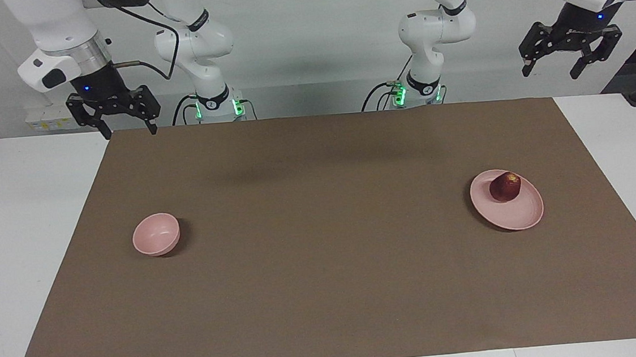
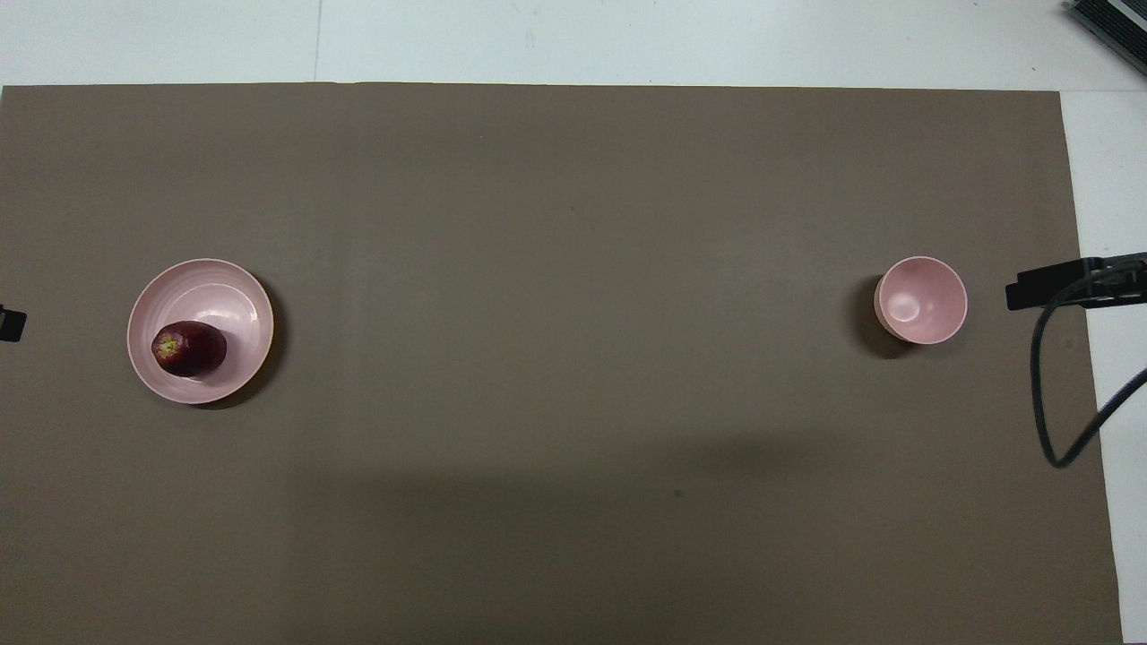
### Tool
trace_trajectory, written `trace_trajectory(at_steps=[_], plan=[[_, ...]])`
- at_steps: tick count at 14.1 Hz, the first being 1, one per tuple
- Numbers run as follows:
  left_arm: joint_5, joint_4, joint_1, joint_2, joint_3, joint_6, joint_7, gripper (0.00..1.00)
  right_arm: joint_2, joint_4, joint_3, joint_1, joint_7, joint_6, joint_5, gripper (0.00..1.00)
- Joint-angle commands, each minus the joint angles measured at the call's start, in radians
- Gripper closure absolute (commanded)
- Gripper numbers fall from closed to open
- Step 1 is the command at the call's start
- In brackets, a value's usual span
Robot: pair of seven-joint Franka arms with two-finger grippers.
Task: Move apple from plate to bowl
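Observation:
A dark red apple point(image 1: 505, 186) point(image 2: 188, 348) lies on the pale pink plate point(image 1: 517, 215) point(image 2: 224, 296) toward the left arm's end of the table. The small deep pink bowl point(image 1: 155, 234) point(image 2: 921, 299) stands empty toward the right arm's end. My left gripper point(image 1: 573, 65) is open and empty, high in the air over the table's edge at its own end. My right gripper point(image 1: 126, 128) is open and empty, raised over the mat's edge at its own end. In the overhead view only a fingertip of the left gripper point(image 2: 11, 322) shows at the frame's edge.
A brown mat point(image 1: 336, 268) point(image 2: 556, 448) covers most of the white table. A black cable point(image 2: 1048, 394) and part of the right arm's hand point(image 2: 1075, 279) show beside the bowl in the overhead view.

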Motion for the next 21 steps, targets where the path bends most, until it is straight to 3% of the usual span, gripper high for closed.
trace_trajectory(at_steps=[1,17,21], plan=[[-0.005,-0.020,0.003,-0.021,-0.002,0.007,-0.006,0.00,-0.006,-0.008,0.000,-0.004,0.013,0.006,0.005,0.00],[-0.008,-0.039,0.000,-0.028,0.003,0.042,0.006,0.00,-0.006,-0.008,0.000,-0.004,0.013,0.006,0.005,0.00],[-0.009,-0.081,0.000,-0.037,0.013,0.108,0.006,0.00,-0.006,-0.008,0.000,-0.004,0.013,0.006,0.005,0.00]])
